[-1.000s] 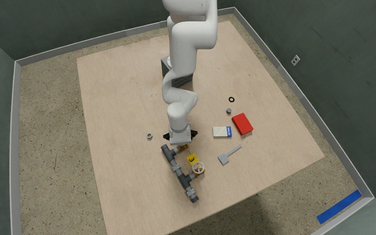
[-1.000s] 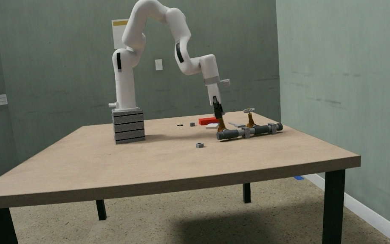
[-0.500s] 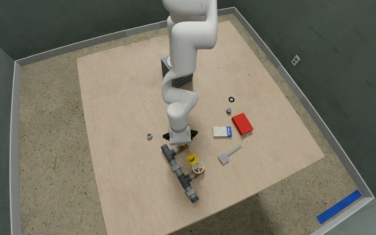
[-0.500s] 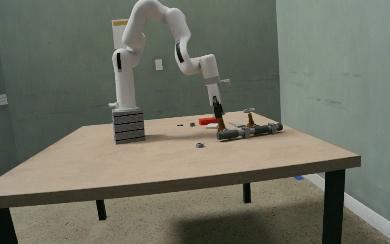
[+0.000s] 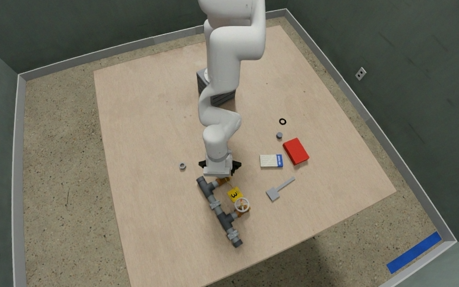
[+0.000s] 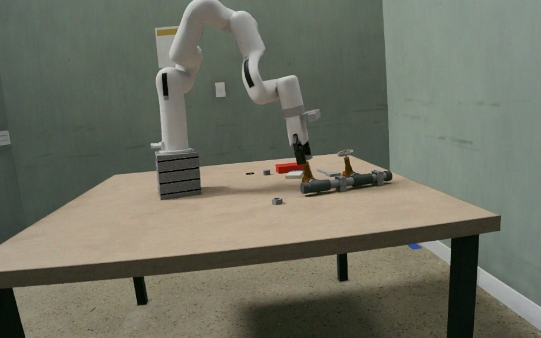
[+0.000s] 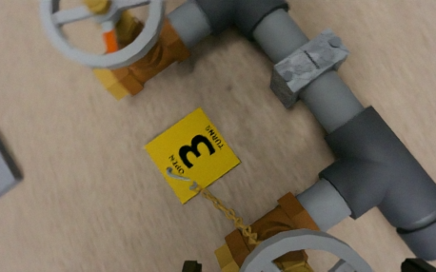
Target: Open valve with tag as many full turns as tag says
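A grey pipe (image 5: 219, 210) lies on the table with two brass valves. The yellow tag (image 7: 192, 154) reads "3" and its chain runs to the near valve's handwheel (image 7: 305, 247) at the bottom of the wrist view. The tag also shows in the overhead view (image 5: 234, 194). My gripper (image 5: 219, 170) stands directly over this tagged valve, open, its black fingertips either side of the wheel. From the side, the gripper (image 6: 302, 157) hovers just above the valve. The other valve (image 7: 104, 29) has a white handwheel with an orange mark; it also shows in the overhead view (image 5: 241, 205).
A grey scraper (image 5: 279, 189), a white-and-blue card box (image 5: 271, 160), a red block (image 5: 295, 150), a grey cap (image 5: 279, 135) and a black ring (image 5: 282, 119) lie to the right. A grey nut (image 5: 181, 164) lies left. The arm's base block (image 6: 178, 174) stands behind.
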Controlling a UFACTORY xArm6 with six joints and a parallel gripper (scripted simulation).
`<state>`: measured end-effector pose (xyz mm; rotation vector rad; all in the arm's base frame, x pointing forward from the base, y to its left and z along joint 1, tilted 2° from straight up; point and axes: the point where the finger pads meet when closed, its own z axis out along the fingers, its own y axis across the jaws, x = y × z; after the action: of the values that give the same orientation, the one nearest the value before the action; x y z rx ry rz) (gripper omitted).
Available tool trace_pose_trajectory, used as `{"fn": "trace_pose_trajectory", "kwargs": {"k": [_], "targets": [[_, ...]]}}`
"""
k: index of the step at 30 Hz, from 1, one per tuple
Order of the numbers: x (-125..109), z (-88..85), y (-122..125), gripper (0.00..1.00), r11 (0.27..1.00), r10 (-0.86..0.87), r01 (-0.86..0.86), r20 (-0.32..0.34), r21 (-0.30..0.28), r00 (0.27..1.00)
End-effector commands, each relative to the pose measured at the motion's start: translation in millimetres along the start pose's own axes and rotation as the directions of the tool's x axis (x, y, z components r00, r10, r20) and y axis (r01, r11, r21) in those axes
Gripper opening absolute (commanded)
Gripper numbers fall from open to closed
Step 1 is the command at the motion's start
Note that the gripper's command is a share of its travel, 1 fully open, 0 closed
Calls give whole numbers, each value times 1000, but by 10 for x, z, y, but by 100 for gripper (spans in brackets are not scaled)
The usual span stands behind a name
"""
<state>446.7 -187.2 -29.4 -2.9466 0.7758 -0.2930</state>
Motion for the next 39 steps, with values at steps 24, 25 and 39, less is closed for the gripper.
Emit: {"fn": "trace_pose_trajectory", "kwargs": {"k": [24, 25, 39], "targets": [[17, -11, -3, 100, 497, 868, -868, -10, -6, 497], [17, -11, -3, 100, 497, 868, -868, -10, -6, 497], [17, -11, -3, 100, 497, 868, -868, -10, -6, 497]]}}
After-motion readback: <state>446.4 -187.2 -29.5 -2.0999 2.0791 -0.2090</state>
